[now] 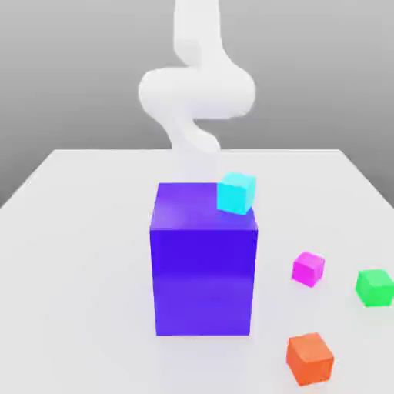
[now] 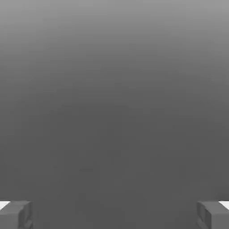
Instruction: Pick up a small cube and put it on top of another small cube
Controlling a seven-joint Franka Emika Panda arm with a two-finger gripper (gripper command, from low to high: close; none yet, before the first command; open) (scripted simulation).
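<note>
So the gripper (image 2: pixel 114 215) has its jaws spread wide with nothing between them, and no cube looks picked up. From where I'm standing the arm (image 1: pixel 197 92) is up behind the big blue box (image 1: pixel 203 281), so I'd call this the approach.

Small cubes: the cyan cube (image 1: pixel 236 193) is up at the box's top, toward the exterior view's right; can't swear whether it's sitting on it or above it. The magenta cube (image 1: pixel 308 268), green cube (image 1: pixel 375 288) and orange cube (image 1: pixel 310 358) are on the table (image 1: pixel 77 254), off to the exterior view's right of the box, well apart from each other. The task doesn't say which goes on which, so pick a pair first.

My two cents: keep the jaws open, go over high, turn the wrist so the pads line up with two flat faces (they're all twisted differently), then drop straight down and close around the middle. Grab it on the corners and it'll probably spin.

Main obstacle is that box. A low sweep could clip it or knock the cyan cube, so lift well clear before going sideways.
</note>
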